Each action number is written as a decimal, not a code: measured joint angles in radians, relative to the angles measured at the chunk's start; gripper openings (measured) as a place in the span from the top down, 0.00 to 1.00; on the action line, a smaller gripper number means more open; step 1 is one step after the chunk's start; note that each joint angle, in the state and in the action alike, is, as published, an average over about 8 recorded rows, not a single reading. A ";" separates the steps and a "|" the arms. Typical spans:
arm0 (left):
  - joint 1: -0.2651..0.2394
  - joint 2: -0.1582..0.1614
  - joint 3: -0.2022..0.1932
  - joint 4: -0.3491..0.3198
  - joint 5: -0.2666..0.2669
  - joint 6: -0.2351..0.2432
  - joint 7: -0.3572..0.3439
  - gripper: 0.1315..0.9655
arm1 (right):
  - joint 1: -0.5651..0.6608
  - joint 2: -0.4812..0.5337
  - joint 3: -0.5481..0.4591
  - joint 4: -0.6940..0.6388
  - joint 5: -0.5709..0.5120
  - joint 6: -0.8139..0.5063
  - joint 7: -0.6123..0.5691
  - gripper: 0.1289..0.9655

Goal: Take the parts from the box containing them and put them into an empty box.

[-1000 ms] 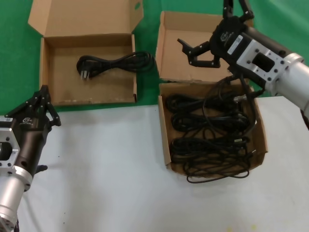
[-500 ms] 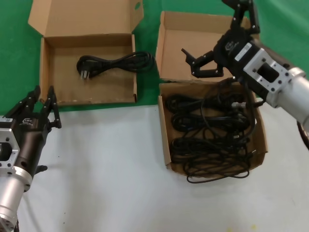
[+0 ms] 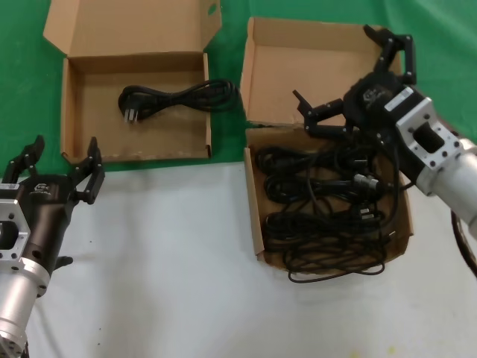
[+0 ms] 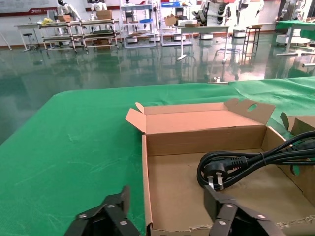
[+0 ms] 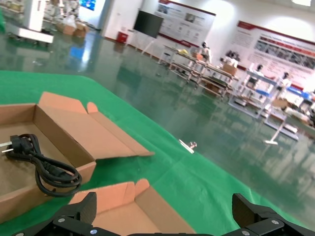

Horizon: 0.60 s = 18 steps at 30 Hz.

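Right gripper (image 3: 356, 88) sat at upper right of the head view, over the back edge of the squarish source box (image 3: 254, 216), fingers spread wide and holding nothing; my read is it was lining up for a grab at the cord pile. Tangled black power cords (image 3: 324, 198) filled that tray, with one loop spilling over the front wall. Left gripper (image 3: 58, 165) waited at lower left, claws apart and empty, just short of the wider box (image 3: 71, 112) at upper left, which held one cord (image 3: 175, 98). That box's small lid hole showed green cloth. No readable labels or writing on boxes or cords.
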 joint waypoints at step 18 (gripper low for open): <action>0.003 0.004 -0.005 0.001 0.005 0.002 -0.002 0.22 | -0.148 -0.029 0.060 0.014 0.115 0.096 0.028 0.00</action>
